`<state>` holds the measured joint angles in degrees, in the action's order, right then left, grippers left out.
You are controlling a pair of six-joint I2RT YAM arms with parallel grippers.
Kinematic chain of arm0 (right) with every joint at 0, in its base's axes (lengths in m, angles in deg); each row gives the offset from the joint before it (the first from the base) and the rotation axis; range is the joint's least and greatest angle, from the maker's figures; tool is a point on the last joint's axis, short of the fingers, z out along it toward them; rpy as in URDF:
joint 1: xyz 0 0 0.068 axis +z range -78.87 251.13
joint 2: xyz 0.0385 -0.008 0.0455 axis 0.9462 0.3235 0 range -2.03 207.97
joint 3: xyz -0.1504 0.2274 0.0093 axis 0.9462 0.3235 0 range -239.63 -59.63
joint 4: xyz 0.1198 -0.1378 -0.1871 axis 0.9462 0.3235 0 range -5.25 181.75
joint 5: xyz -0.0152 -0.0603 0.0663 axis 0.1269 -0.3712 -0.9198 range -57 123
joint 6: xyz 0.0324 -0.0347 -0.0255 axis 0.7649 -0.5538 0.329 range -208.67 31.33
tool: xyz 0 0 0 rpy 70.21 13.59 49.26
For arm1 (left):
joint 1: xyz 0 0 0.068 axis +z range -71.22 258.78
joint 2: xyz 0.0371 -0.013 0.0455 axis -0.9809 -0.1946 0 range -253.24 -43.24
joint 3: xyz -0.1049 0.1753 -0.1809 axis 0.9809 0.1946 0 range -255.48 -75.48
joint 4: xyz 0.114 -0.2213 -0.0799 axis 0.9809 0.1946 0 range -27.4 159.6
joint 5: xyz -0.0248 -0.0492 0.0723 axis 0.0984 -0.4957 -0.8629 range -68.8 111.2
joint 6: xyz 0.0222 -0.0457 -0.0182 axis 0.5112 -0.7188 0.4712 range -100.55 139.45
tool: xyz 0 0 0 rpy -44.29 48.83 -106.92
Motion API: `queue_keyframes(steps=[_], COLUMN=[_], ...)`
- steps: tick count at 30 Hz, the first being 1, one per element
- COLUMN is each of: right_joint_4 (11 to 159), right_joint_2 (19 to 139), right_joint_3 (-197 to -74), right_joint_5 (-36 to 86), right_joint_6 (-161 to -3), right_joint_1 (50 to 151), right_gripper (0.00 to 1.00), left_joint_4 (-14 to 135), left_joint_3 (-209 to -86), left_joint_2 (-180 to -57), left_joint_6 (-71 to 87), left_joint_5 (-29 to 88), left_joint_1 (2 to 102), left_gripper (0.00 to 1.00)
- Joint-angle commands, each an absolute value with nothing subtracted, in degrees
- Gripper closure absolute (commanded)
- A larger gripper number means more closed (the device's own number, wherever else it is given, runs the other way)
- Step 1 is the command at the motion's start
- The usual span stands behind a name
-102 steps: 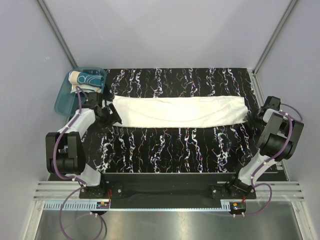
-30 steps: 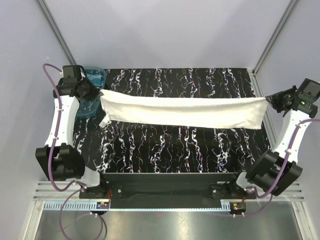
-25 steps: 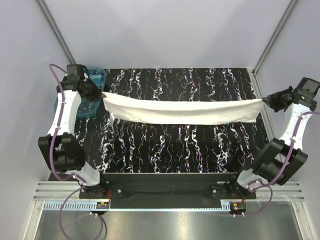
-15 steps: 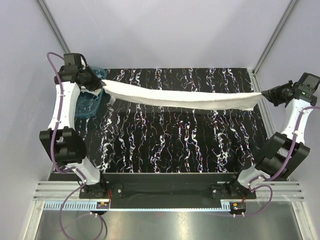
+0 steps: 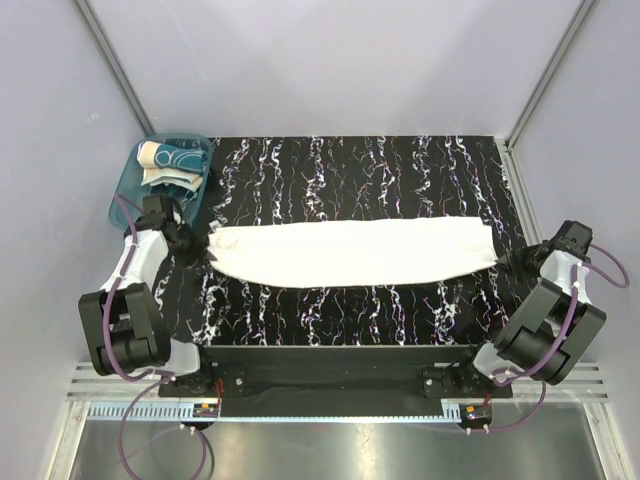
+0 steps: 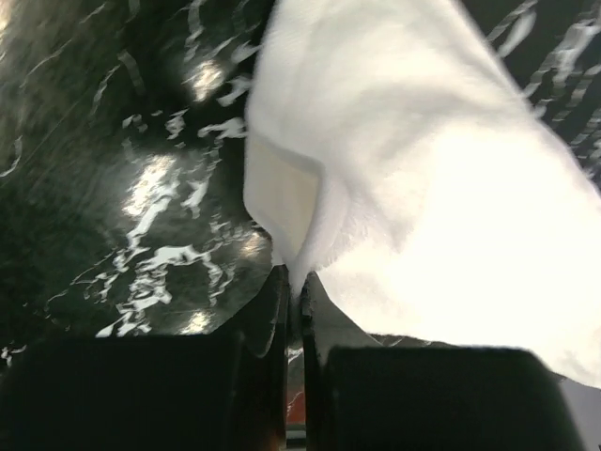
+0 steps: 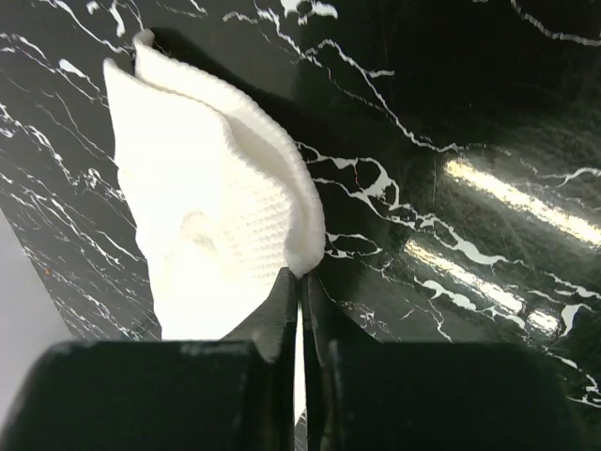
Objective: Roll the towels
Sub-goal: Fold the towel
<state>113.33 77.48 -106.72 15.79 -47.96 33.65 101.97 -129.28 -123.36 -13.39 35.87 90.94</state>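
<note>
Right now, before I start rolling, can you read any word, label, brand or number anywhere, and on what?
No readable text in any view.
white towel: plain, no lettering showing.
patterned towel in the tub: teal printed shapes only, no letters.
small boards by the arm bases: too small to read.

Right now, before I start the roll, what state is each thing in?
white towel: unrolled, lying flat in a long strip across the table.
patterned towel: inside the tub, not on the table.
teal tub: upright at the far left corner, holding the patterned towel.
left gripper: shut on the white towel's left end.
right gripper: shut on the white towel's right end.
</note>
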Motion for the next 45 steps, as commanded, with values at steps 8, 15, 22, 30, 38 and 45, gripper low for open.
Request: queue_keyframes(steps=[8, 15, 22, 30, 38, 45], right_joint_4=[111.12, 107.88, 108.57, 107.96, 100.41, 96.44], right_joint_2=[77.96, 72.77, 70.74, 75.49, 86.99, 98.95], right_joint_3=[-108.67, -109.90, -119.73, -133.00, -143.46, -153.91], right_joint_5=[19.38, 11.23, 10.06, 15.15, 20.69, 23.51], right_joint_6=[-51.83, -53.16, -56.50, -52.55, -48.94, -46.48], right_joint_1=[32.37, 33.24, 49.22, 77.61, 100.46, 111.28], right_gripper=[1.00, 1.00, 1.00, 1.00, 1.00, 1.00], left_joint_4=[98.54, 97.93, 95.56, 94.50, 95.73, 97.75], left_joint_3=[-126.11, -124.52, -122.16, -120.39, -121.09, -121.35], left_joint_2=[-120.85, -117.95, -111.81, -109.42, -105.56, -102.48], left_joint_6=[-10.08, -10.17, -8.50, -8.41, -8.41, -8.15], left_joint_5=[36.40, 36.93, 40.53, 39.92, 36.41, 37.09], left_joint_1=[93.98, 93.98, 93.81, 91.52, 91.52, 91.61], left_gripper=[0.43, 0.14, 0.11, 0.02, 0.01, 0.01])
